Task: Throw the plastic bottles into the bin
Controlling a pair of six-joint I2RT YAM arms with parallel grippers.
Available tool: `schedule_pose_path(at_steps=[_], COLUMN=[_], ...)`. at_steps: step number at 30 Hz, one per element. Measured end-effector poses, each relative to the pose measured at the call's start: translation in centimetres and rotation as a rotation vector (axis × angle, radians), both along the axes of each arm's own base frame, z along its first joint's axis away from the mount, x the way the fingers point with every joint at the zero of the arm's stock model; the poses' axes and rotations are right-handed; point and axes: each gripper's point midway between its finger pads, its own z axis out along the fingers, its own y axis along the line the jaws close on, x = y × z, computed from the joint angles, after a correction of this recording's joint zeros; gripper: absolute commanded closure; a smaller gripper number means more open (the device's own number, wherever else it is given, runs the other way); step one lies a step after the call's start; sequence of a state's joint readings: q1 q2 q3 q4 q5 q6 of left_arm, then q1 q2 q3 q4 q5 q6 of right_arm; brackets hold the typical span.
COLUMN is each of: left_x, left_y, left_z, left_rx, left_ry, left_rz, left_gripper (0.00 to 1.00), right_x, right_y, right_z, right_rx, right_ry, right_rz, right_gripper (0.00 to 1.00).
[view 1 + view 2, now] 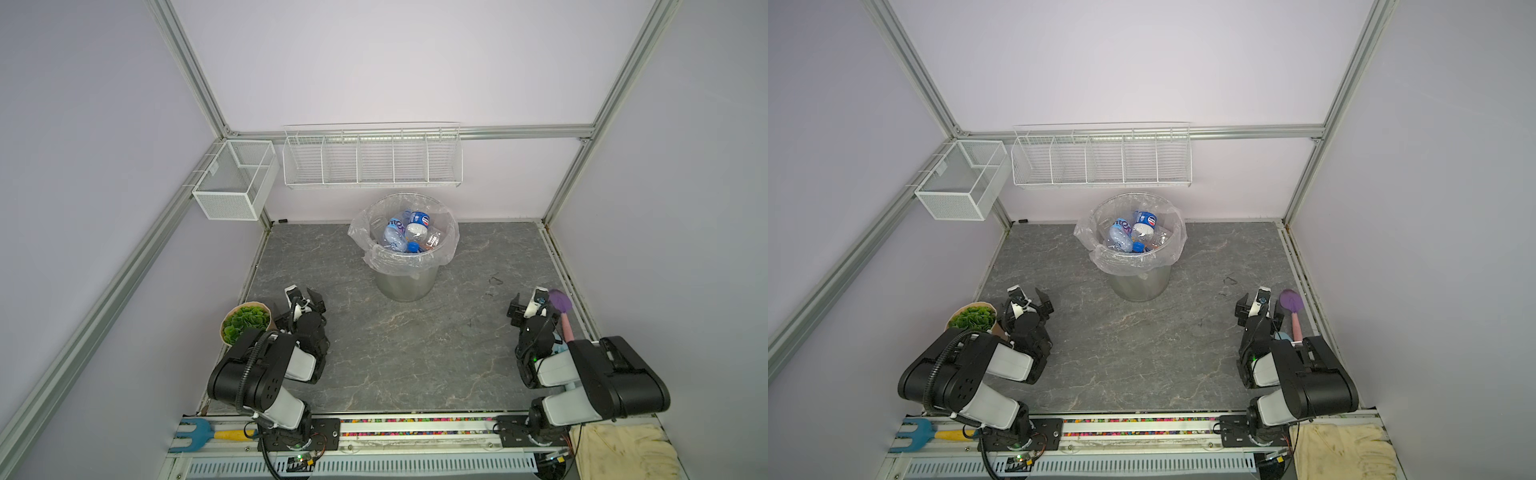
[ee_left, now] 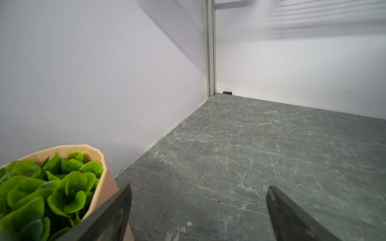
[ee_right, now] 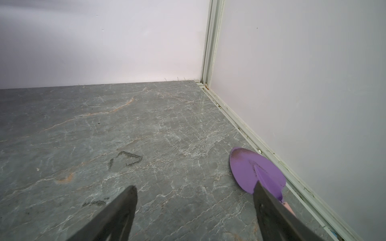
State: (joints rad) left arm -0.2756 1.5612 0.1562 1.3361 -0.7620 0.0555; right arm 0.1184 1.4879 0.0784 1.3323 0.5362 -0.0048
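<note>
The bin [image 1: 405,286] [image 1: 1140,286], a round grey metal bucket with a clear bag over its rim, stands at the back middle of the grey stone floor. Several plastic bottles [image 1: 409,230] [image 1: 1136,232], clear with blue labels and caps, lie inside it. No bottle shows on the floor in any view. My left gripper [image 1: 304,297] [image 1: 1030,298] [image 2: 199,188] is open and empty at the front left, low over bare floor. At the front right my right gripper [image 1: 531,309] [image 1: 1258,307] [image 3: 194,185] is open too, with only floor between its fingers.
A beige pot of green leaves [image 1: 245,322] [image 2: 62,187] sits just left of the left gripper. A purple trowel [image 1: 560,305] [image 3: 254,169] lies beside the right gripper along the right wall. White wire baskets [image 1: 372,160] [image 1: 235,178] hang on the walls. A blue hand fork [image 1: 195,432] and a yellow cloth [image 1: 619,453] lie at the front.
</note>
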Motion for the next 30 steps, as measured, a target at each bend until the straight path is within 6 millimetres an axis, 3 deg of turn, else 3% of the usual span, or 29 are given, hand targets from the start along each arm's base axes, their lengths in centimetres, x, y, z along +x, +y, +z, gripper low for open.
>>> schedule_pose_path(at_steps=[8,13,18,22,25,27,30], left_x=[0.2,0.8,1.9,4.0,6.5,6.9,6.8], left_y=[-2.5,-3.5,-2.6,-2.0,-0.5,0.4,0.3], left_z=[-0.2,-0.6,-1.9,-1.2,0.5,1.2,0.2], left_rx=[0.040,0.046,0.040,0.006,-0.052,-0.076,-0.098], left_ry=[0.019,0.029,0.074,0.086,0.074,0.059,0.098], left_rz=[-0.142,-0.215,-0.216,-0.198,-0.184,-0.173,-0.188], left_gripper=[0.01,0.01,0.01,0.01,0.01,0.01,0.01], right_x=[2.9,3.1,4.8,6.6,6.6,6.4,6.2], right_y=[3.1,3.9,3.3,1.6,1.0,1.1,1.2], right_z=[-0.2,-0.8,-0.5,0.5,-0.1,-0.8,-1.4], right_rx=[-0.050,-0.067,-0.060,-0.016,0.005,0.013,0.021], right_ry=[0.023,0.052,0.082,0.094,0.123,0.152,0.175], right_rz=[0.167,0.203,0.170,0.128,0.113,0.120,0.125], right_gripper=[0.12,0.12,0.11,0.11,0.11,0.11,0.12])
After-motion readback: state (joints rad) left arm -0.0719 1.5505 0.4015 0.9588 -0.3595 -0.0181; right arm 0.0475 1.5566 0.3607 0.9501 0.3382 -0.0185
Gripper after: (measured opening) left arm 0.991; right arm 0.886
